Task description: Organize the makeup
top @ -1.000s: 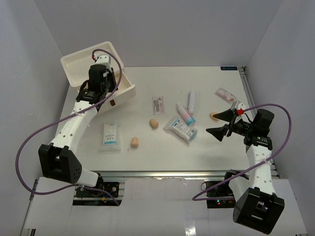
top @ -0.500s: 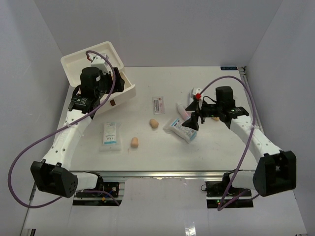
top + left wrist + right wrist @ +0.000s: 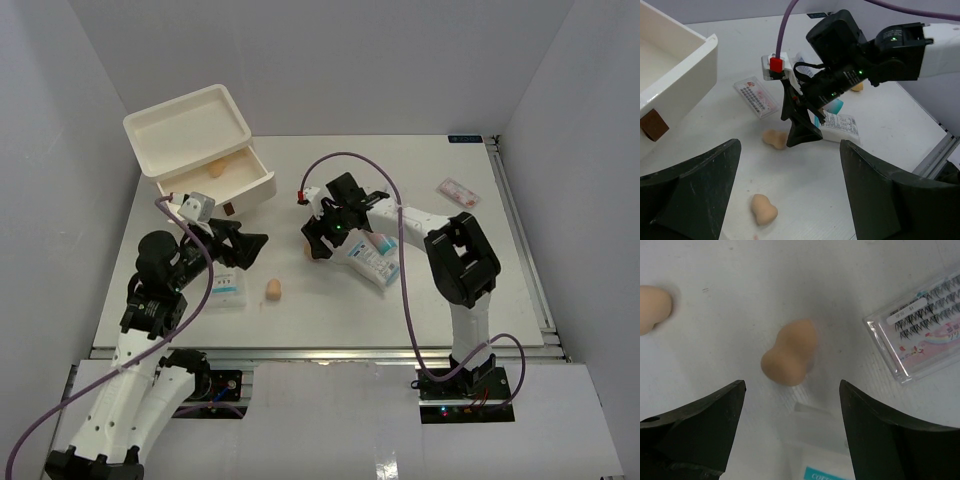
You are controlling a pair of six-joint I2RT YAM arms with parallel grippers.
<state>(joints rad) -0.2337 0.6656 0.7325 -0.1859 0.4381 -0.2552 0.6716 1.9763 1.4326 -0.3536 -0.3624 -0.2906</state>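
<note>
White plastic drawer box (image 3: 250,188): far-left of table. Left gripper (image 3: 790,170): jaws wide apart, holding nothing. Right gripper (image 3: 792,390): jaws apart, poised over the tan egg-shaped foam sponge (image 3: 789,352) mid-table, near a flat white-blue sachet pack (image 3: 372,262). Sponge judged light and squashy; pinch across the fat bulb.

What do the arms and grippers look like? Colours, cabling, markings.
The left arm and right arm have white links, black joints and a looping purple cable each. The left gripper and right gripper have black wedge fingers. The right one's white mount carries a red block.
</note>
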